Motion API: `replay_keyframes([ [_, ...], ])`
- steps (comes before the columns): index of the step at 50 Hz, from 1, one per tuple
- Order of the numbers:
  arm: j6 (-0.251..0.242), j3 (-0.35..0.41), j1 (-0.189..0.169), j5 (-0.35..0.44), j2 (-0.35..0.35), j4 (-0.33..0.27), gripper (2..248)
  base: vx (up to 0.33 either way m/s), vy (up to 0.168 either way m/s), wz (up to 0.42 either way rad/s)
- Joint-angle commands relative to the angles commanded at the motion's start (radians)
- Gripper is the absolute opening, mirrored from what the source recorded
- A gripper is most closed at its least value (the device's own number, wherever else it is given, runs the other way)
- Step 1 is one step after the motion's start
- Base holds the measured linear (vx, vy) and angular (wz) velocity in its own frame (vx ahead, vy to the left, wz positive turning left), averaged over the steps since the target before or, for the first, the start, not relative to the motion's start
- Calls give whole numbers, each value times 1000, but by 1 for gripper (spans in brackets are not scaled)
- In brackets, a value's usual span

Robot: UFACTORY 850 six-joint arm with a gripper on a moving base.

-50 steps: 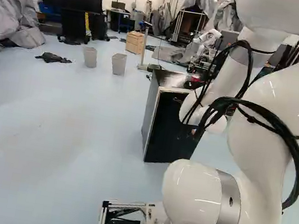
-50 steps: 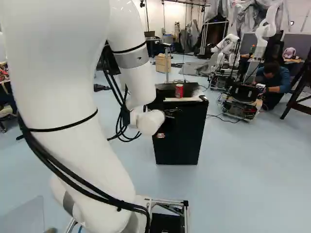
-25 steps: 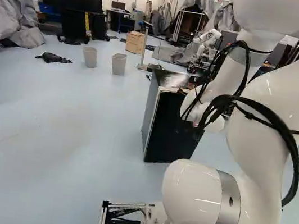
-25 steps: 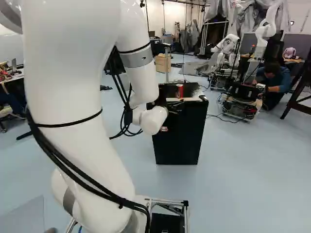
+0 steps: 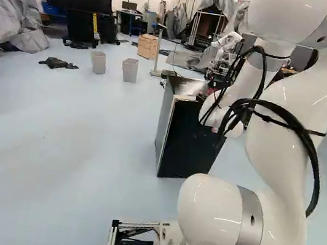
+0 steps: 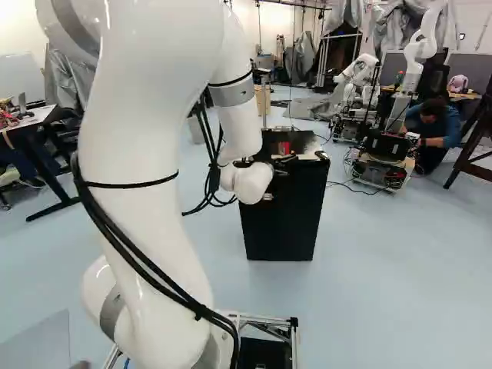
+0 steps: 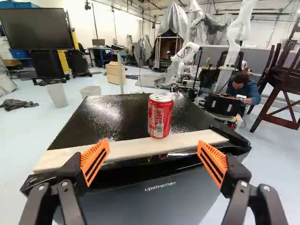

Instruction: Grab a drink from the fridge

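Shifting against the joint at its foot, the arm (image 6: 146, 154) has brought its gripper (image 6: 286, 160) across to the right in the right base view since a second ago, nearer in line with the can (image 7: 160, 123). The base has not moved, and the can and the fridge (image 6: 284, 219) are where they were. The gripper is spread wide with nothing in its grasp; in the wrist view the can is ahead of it, between the lines of its two fingers and touching neither. The can is on the fridge's top, by its front edge, at the back of the pale strip (image 7: 119, 150) that runs along that edge, between the two front corners. The fridge's inside is hidden. Two bins (image 5: 97, 62) (image 5: 129, 70) are on the floor, contents too small to tell. The can is upright, lid up, its long axis vertical.
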Motion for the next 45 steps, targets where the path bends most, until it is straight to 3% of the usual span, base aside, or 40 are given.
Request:
replay_keyframes([
  [45,0,-273,4,0,-210,0,247,0,0,0],
])
